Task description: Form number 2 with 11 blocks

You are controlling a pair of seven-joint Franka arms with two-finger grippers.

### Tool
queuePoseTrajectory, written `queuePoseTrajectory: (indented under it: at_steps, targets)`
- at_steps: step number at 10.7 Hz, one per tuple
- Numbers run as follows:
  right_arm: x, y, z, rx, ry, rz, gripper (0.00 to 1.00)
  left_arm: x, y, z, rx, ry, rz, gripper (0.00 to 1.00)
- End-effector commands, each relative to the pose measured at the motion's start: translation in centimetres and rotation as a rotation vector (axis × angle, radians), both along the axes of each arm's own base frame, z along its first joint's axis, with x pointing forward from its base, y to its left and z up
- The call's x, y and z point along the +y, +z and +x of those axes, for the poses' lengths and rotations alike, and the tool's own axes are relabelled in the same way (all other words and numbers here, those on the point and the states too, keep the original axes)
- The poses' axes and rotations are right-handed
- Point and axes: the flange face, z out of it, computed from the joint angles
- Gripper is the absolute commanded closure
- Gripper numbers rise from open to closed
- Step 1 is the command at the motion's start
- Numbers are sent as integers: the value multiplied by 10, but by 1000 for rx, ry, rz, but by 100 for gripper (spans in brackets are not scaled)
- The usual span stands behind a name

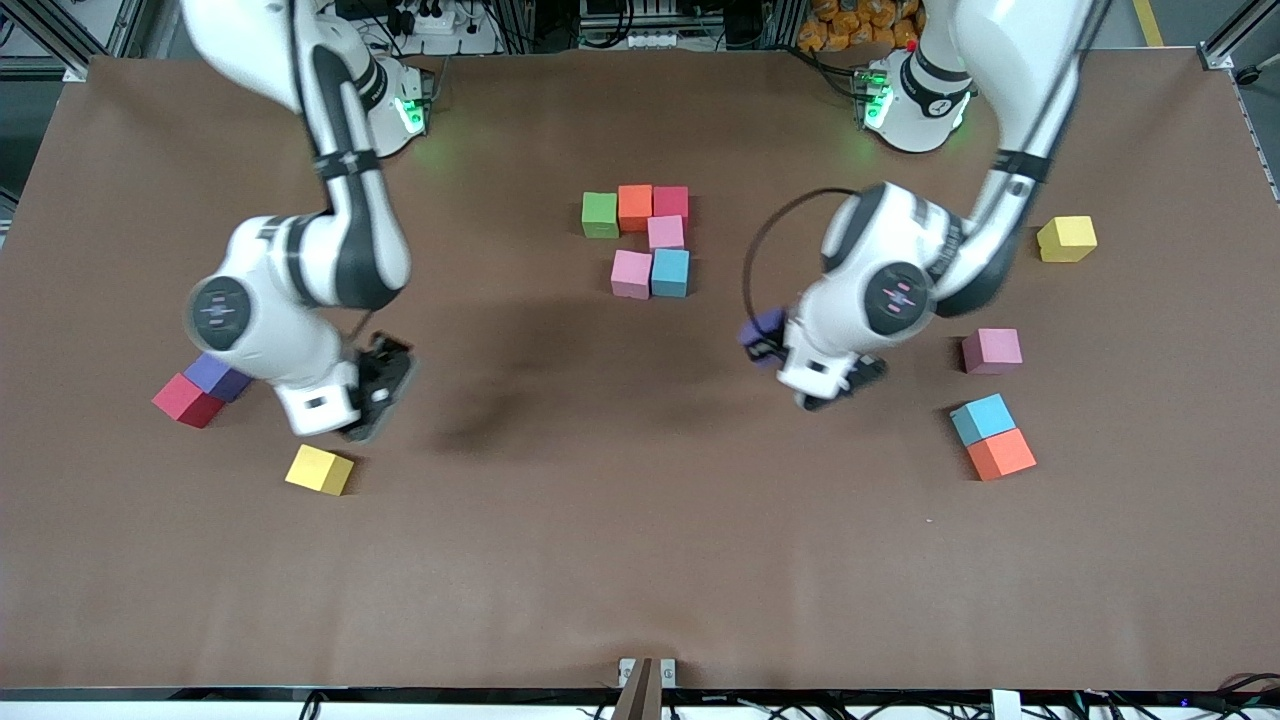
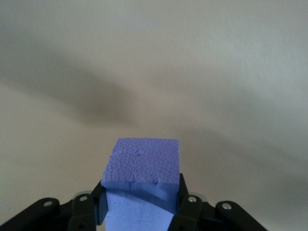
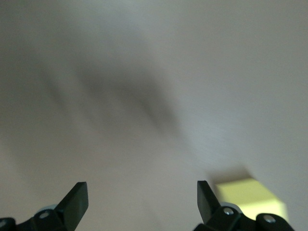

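Left gripper (image 2: 139,211) pinching purple block (image 2: 143,166) by its flat sides, up over bare table. Foam's light and squashy, I'd squeeze gently. Right gripper (image 3: 142,199) spread, moving fast above bare table, yellow block (image 3: 248,195) off to one side.

Matt brown covering on the tabletop (image 1: 600,520), cloth or paper by the look of it, smooth with faint creases and no shine. The purple block (image 2: 144,168) shows a pebbled, foamy skin up close in the left wrist view, dull all over, edges slightly ragged. Green block (image 1: 600,214), orange block (image 1: 635,207), light blue block (image 1: 670,272): same flat, matt faces. The arm shells (image 1: 300,260) are glossy white plastic with black glossy bands. The right hand (image 3: 142,199) carries matt black plastic fingers (image 3: 77,199) with small bright metal screws.
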Motion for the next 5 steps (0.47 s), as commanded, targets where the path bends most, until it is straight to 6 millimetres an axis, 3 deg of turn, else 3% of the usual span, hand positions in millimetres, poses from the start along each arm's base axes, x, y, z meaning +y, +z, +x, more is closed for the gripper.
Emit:
queuePoseTrajectory:
  at_steps: [1,3,5]
  targets:
    - [-69,-20,25,-97,27,-72,0,-59,19,-37,57,163,4,78]
    - [-103,-39,46,-112,76,-74,0,-106,23,-68,71,300,24,78]
    - [-127,-68,63,-101,115,9,0,-145,12,-94,66,449,28,79]
